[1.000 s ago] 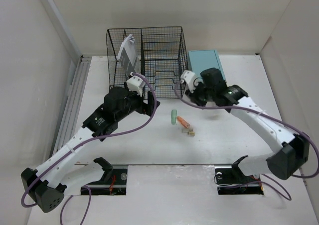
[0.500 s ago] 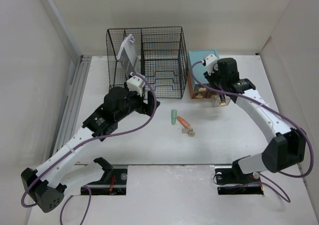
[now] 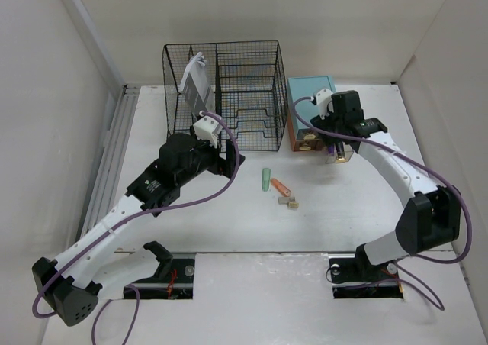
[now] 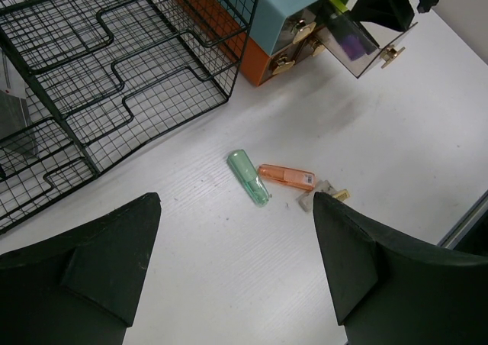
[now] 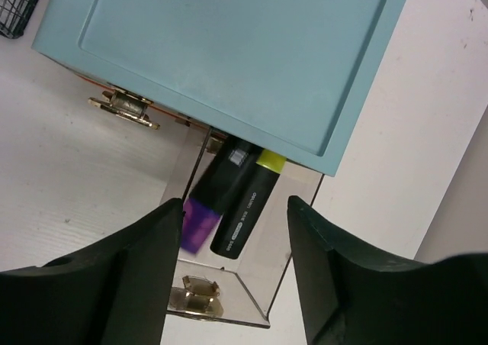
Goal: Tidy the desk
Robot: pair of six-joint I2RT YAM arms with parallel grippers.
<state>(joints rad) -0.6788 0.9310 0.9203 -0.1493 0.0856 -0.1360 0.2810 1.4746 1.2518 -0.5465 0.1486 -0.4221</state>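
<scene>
So the white desk [image 3: 229, 223] fills pretty much the whole floor of the top view, with everything sitting on it and both arms bolted at its near edge. At the back, left of centre, there's a black wire-mesh organizer [image 3: 221, 85] with a pale sheet [image 3: 197, 82] leaning in its left compartment. Just to the right of it, almost touching, is a teal drawer box [image 3: 311, 97].

The left gripper [image 4: 235, 207] hangs over the middle of the desk near the organizer's front. Its fingers are spread wide with nothing between them. The right gripper [image 5: 236, 204] is parked right above the box's front, also spread apart and not holding anything.

One smoky clear drawer [image 5: 259, 284] with a gold knob [image 5: 194, 290] is pulled out of the box. In it, side by side, lie a purple highlighter [image 5: 200, 227] and a black yellow-capped highlighter [image 5: 248, 207].

Out on the open desk a green marker [image 4: 248, 177] and an orange marker [image 4: 287, 176] are just beside each other. A couple of tiny beige bits [image 4: 324, 198] sit next to the orange one, and I can't tell what they are.
</scene>
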